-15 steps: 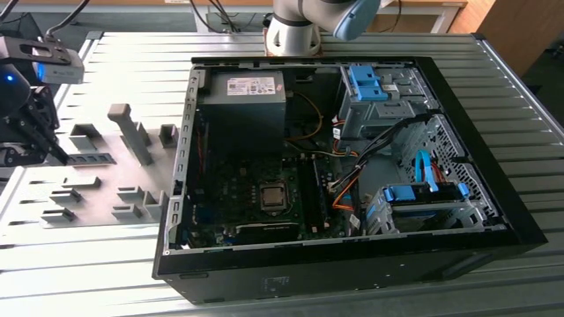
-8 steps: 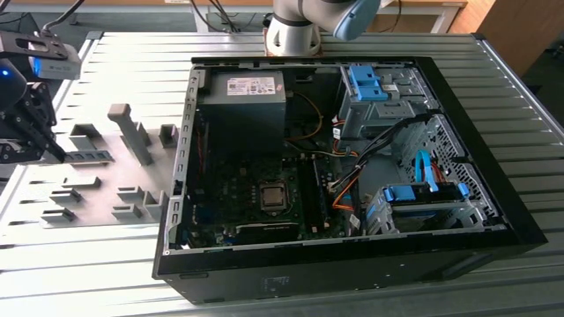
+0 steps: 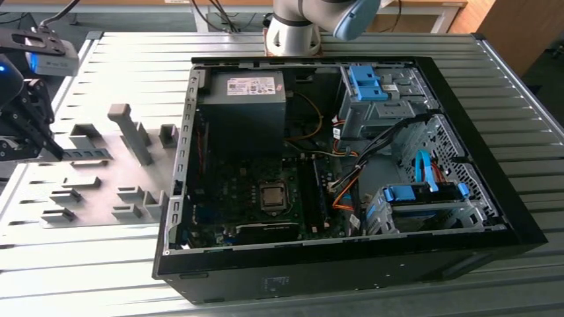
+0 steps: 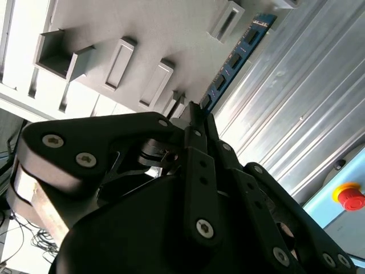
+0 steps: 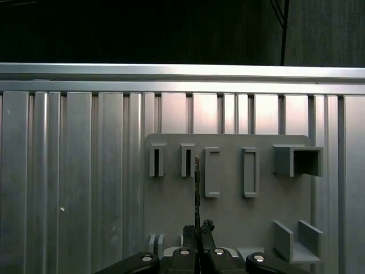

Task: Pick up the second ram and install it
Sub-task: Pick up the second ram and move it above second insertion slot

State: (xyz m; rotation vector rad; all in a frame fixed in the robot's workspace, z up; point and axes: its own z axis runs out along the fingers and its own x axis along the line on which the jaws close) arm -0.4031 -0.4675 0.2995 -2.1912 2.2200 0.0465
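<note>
The second ram (image 4: 236,57) is a thin blue-green stick with black chips, and my gripper (image 4: 194,114) is shut on one end of it. In the first wrist view the ram (image 5: 197,188) shows edge-on, sticking out from the gripper (image 5: 198,231) over the grey fixture plate (image 5: 228,217) with its slotted holders. In the exterior view the gripper (image 3: 49,150) is at the far left, holding the ram (image 3: 86,154) level over the fixture plate (image 3: 97,191). The open computer case (image 3: 352,264) lies to the exterior view's right, with the motherboard (image 3: 255,198) and its long memory slots (image 3: 315,198) exposed.
Inside the case are a power supply (image 3: 242,99), orange and black cables (image 3: 352,178) and blue drive-bay clips (image 3: 366,82). A tall grey post (image 3: 128,129) stands on the fixture plate. The arm's base (image 3: 295,30) is behind the case. A red stop button (image 4: 351,197) sits off the ribbed metal table (image 3: 79,277).
</note>
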